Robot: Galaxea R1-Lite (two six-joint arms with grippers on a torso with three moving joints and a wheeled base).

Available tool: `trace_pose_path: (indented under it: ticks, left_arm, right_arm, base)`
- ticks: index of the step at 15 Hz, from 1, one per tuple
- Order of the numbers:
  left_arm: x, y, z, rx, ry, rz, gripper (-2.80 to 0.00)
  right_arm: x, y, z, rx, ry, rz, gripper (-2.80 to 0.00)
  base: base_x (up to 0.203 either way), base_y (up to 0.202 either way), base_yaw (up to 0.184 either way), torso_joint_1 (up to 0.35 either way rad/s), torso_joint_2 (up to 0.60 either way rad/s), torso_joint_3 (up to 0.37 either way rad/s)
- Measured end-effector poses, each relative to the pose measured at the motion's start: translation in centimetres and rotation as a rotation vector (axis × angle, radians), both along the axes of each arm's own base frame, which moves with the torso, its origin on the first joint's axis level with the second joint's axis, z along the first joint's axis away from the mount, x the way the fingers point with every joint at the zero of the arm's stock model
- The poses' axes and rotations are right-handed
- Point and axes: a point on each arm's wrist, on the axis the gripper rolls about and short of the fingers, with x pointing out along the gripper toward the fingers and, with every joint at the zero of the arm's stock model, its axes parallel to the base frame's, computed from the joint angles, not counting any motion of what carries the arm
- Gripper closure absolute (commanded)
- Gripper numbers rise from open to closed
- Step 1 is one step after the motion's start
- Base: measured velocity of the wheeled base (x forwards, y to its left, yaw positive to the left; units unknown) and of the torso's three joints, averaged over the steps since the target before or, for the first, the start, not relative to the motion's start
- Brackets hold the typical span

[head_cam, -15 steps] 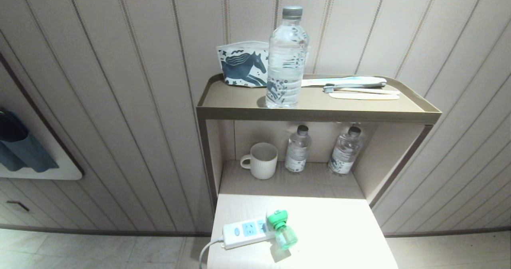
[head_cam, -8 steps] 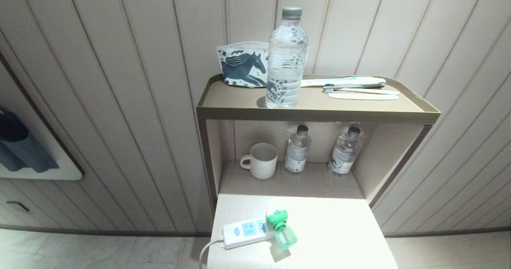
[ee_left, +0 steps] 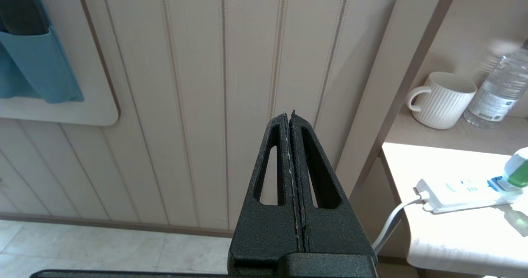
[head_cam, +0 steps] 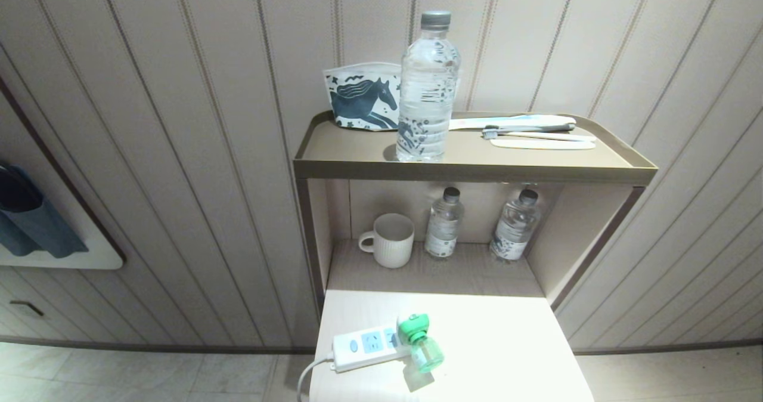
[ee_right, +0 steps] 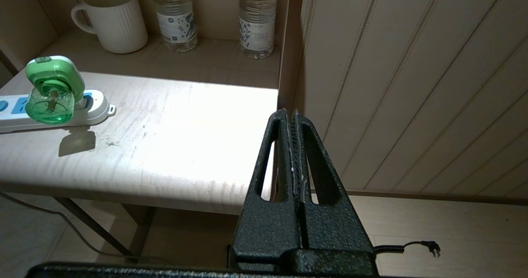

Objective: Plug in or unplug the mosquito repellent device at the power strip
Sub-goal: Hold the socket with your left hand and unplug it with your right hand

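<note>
Head view is showing the mosquito repellent device [head_cam: 418, 341] sitting plugged into the power strip [head_cam: 371, 348] on the white tabletop [head_cam: 506, 354]. Both grippers, left gripper [ee_left: 288, 119] and right gripper [ee_right: 290, 117], are hanging closed, empty, well apart; unplugging is likely awaiting a reach and grasp

Repellent device plugged into the power strip

The mosquito repellent device [head_cam: 419, 339] has a green-and-white top and a clear green bottle; it sits in the end socket of the power strip [head_cam: 369, 348], bottle tilted forward; the strip lies flat, white with blue sockets, its cord [head_cam: 308, 373] dropping off the left edge.
</note>
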Motion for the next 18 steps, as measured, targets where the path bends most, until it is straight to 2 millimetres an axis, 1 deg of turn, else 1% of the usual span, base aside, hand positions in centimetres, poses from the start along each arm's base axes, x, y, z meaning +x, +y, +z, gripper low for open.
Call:
trace_pose_path:
  ticks: [11,18]
  left_arm:
    - [0.00,0.00,0.00,0.000,0.000,0.000,0.00]
    - [0.00,0.00,-0.01,0.000,0.001,0.000,0.00]
  right_arm:
    - [0.00,-0.01,-0.06,-0.007,0.002,-0.004,0.00]
    - [0.01,-0.02,-0.07,0.019,0.000,-0.010,0.00]
  base:
    - [0.000,0.000,0.000,0.000,0.00,0.000]
    - [0.000,0.000,0.000,0.000,0.00,0.000]
